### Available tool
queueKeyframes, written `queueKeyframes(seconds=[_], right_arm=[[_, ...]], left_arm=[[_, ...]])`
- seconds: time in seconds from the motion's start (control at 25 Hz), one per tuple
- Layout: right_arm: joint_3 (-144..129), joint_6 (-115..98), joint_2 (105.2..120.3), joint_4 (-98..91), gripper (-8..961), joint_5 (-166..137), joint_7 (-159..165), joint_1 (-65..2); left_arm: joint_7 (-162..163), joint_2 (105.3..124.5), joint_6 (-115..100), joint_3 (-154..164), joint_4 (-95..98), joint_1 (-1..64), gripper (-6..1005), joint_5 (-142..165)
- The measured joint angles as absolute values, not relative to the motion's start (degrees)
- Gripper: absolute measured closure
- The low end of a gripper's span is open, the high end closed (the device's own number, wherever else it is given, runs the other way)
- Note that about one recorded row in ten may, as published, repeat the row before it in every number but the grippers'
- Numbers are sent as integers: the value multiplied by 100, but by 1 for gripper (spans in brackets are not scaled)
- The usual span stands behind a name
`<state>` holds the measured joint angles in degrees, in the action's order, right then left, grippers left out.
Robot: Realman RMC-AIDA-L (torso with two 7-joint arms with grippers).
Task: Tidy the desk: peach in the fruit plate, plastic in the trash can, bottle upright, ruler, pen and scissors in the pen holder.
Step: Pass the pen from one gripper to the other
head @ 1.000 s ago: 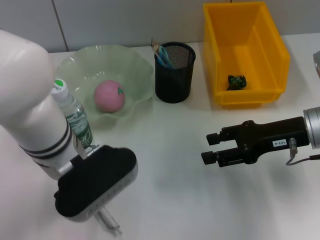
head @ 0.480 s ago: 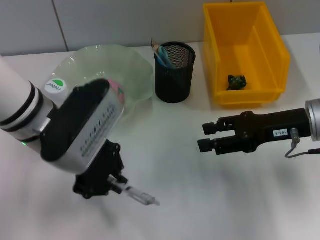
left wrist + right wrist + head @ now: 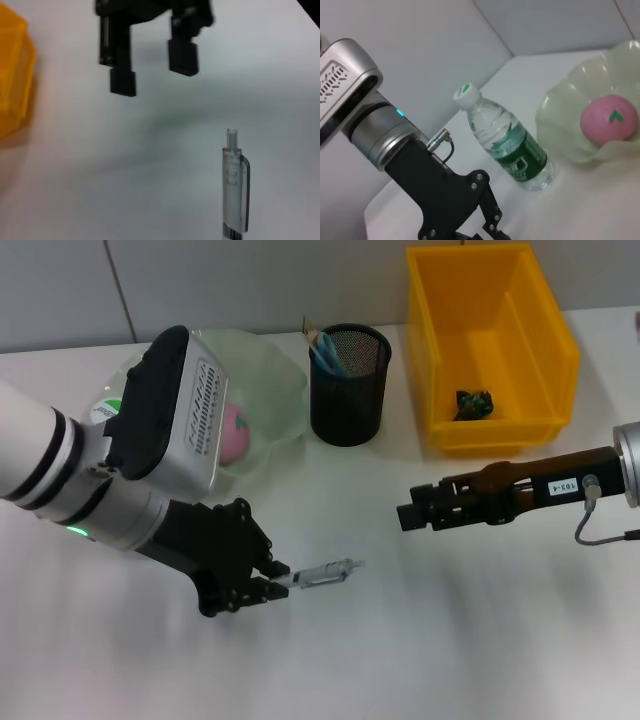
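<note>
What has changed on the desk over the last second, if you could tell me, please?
The left gripper has swung the pen up, so it now points across the table toward the right gripper, which has lifted slightly. The peach in the plate, the bottle, the holder and the bin stayed put.

A white desk (image 3: 420,640) fills the foreground under soft, even light. Behind it stands a pale grey panelled wall (image 3: 220,280) with thin dark seams.
</note>
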<state>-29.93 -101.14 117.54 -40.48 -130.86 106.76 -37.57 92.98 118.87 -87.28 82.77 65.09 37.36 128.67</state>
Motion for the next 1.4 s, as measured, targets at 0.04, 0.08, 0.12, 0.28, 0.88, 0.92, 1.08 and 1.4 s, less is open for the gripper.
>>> queueKeyframes(seconds=[0.04,0.08,0.12,0.28,0.88,0.92,1.08,1.4], right_arm=[[-3054,-10125,11741,-4061,267,-13095,10818,-3763],[-3152,-10138,11721,-4082,268,-13097,10973,-3773],[-3232,-10152,11707,-4104,268,-13098,11149,-3787],[-3367,-10264,11639,-4147,268,-13103,11891,-3898],[-3863,-10231,11478,-3985,267,-13260,13885,-4427],[-3898,-10200,11478,-3965,267,-13262,13933,-4458],[-4081,-10053,11467,-3851,267,-13306,14133,-4608],[-4267,-9780,11412,-3456,267,-13333,14288,-4930]], left_arm=[[9371,11890,-8720,8293,6505,3726,853,12850],[9371,11890,-8720,8293,6505,3726,852,12850],[9623,11893,-8652,8403,6466,3686,852,12760],[9919,11888,-8549,8455,6285,3707,851,12677],[10557,11885,-8274,8443,6024,3691,845,12397],[10564,11885,-8256,8439,6022,3688,845,12386],[10630,11888,-8144,8426,5975,3680,843,12336],[11007,11894,-8054,8406,5955,3801,840,12270]])
